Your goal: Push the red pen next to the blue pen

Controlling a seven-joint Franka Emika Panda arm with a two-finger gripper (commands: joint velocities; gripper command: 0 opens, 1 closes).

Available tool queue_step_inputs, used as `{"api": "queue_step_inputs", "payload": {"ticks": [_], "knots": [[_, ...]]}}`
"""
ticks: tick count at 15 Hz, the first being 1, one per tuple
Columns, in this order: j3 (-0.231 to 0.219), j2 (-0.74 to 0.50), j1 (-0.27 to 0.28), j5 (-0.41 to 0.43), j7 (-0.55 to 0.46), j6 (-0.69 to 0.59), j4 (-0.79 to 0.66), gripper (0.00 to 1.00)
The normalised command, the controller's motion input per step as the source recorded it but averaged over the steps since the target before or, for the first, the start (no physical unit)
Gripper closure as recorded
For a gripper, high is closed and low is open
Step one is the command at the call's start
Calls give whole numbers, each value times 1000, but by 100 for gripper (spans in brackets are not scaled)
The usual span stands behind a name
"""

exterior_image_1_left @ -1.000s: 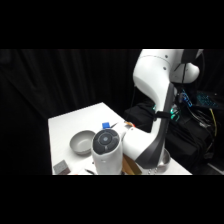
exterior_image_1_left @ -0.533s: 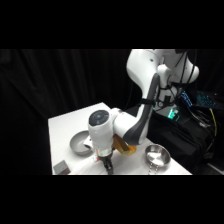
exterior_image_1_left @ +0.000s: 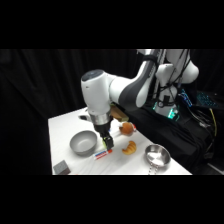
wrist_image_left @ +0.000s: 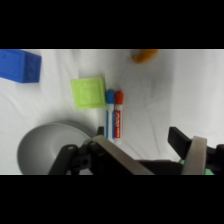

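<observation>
the white table [exterior_image_1_left: 62, 127] is carrying everything, and the white arm [exterior_image_1_left: 130, 90] is reaching over it from the upper right, with the gripper [exterior_image_1_left: 106, 145] hanging low over the table's near part. in the side view a grey bowl [exterior_image_1_left: 83, 142] is sitting just left of the gripper, a metal bowl [exterior_image_1_left: 157, 156] is standing well to its right, an orange croissant-shaped toy [exterior_image_1_left: 129, 147] is lying between them, and a small grey block [exterior_image_1_left: 62, 168] is resting near the table's front left corner. in the wrist view a blue block [wrist_image_left: 20, 66] is showing at the upper left and a green cube [wrist_image_left: 88, 92] is sitting beside the pens. the fingers are standing wide apart and holding nothing: one pale finger [wrist_image_left: 194, 155] is rising at the right, the other bar [wrist_image_left: 120, 157] at the left, with the lower ends of the two pens showing between them, close to the left one. the red pen [wrist_image_left: 118, 116] is lying right alongside the blue pen [wrist_image_left: 107, 115], the two parallel and looking to be touching along their length, the blue one against the green cube's side. judging from this, the push is looking done already; what is left seems to be only lifting the gripper clear without knocking the pair apart.
</observation>
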Motion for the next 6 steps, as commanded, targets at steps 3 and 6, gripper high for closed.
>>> {"api": "queue_step_inputs", "payload": {"ticks": [3,6], "knots": [[82,-523,-220,163,-371,-497,-180,0],[48,-348,-152,133,-256,-336,-112,0]]}}
